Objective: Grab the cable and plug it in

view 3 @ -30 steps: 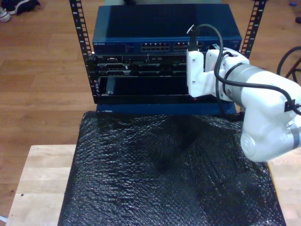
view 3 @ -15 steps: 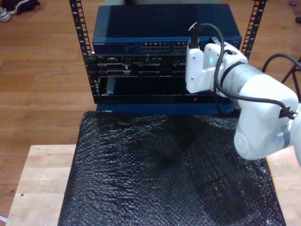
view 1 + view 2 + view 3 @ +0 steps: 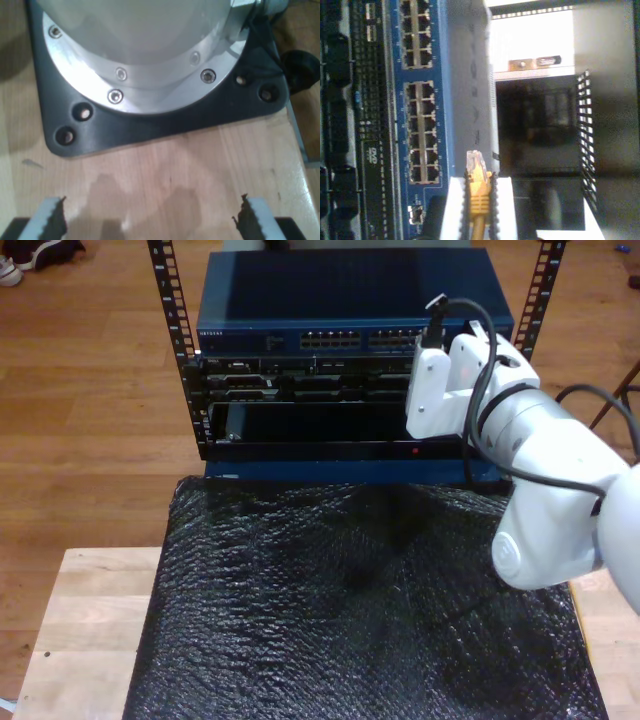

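**Cable plug held at the switch face**

- My second gripper [image 3: 479, 210]: jaws pinched on the cable [image 3: 478, 192]. Yellow boot sits between the white fingers [image 3: 454, 210]; clear plug tip pokes out past them, close to the blue network switch [image 3: 422, 60], beside the lowest block of ports as the second wrist view frames it. Plug not seated in any port.
- Exterior view: the second arm [image 3: 545, 475] reaches in from that view's right, its white wrist housing in front of the switch [image 3: 330, 300] and rack. Gripper itself hidden behind the housing there.
- Black bubble-wrap sheet [image 3: 350, 610] covers the wooden table [image 3: 85, 620] in front of the rack.
- My first gripper [image 3: 150, 220]: fingertips spread wide, nothing between them, hanging over bare wood near a round metal arm base [image 3: 145, 55] on a black plate.
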